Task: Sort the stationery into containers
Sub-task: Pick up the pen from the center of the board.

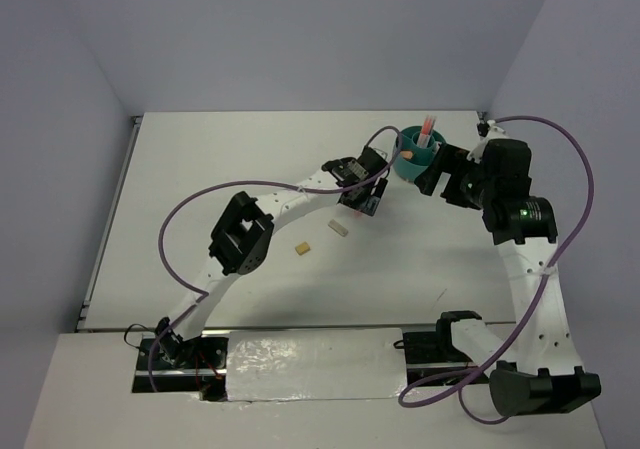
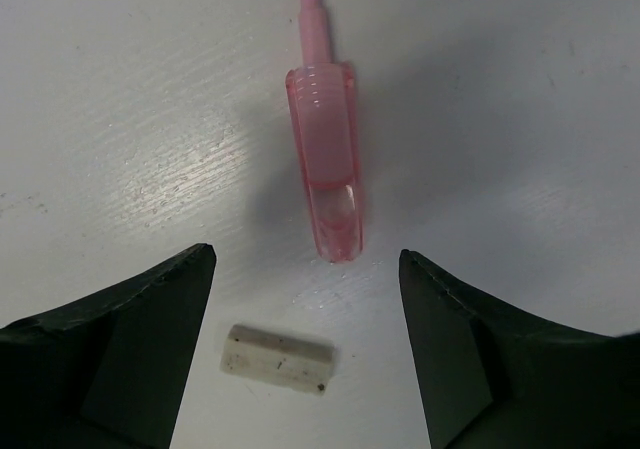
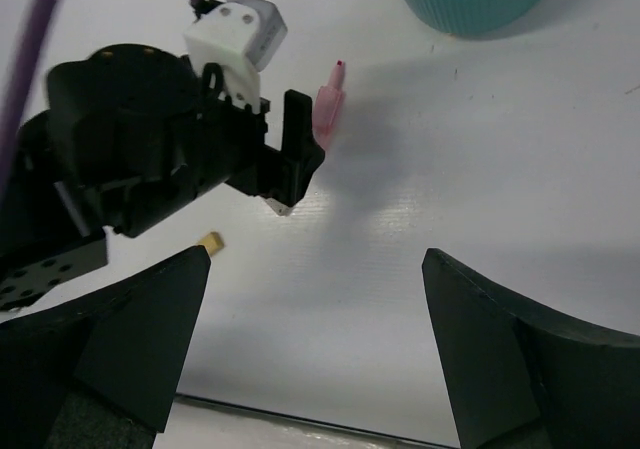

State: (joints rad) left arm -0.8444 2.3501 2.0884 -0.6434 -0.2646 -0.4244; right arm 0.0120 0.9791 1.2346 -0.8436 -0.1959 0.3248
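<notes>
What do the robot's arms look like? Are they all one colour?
No. The left arm and right arm are white links with chunky black joints. A purple cable loops along each. The right arm has a tiny green light. The jaws are dark wedges, and a white box sits on the left wrist.

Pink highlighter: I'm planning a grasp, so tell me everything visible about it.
The pink highlighter is see-through pink plastic with a ribbed collar and a bare, darker tip pointing away from the left gripper. It lies flat on the white table, just ahead of the gripper's open jaws, touching nothing else.
</notes>
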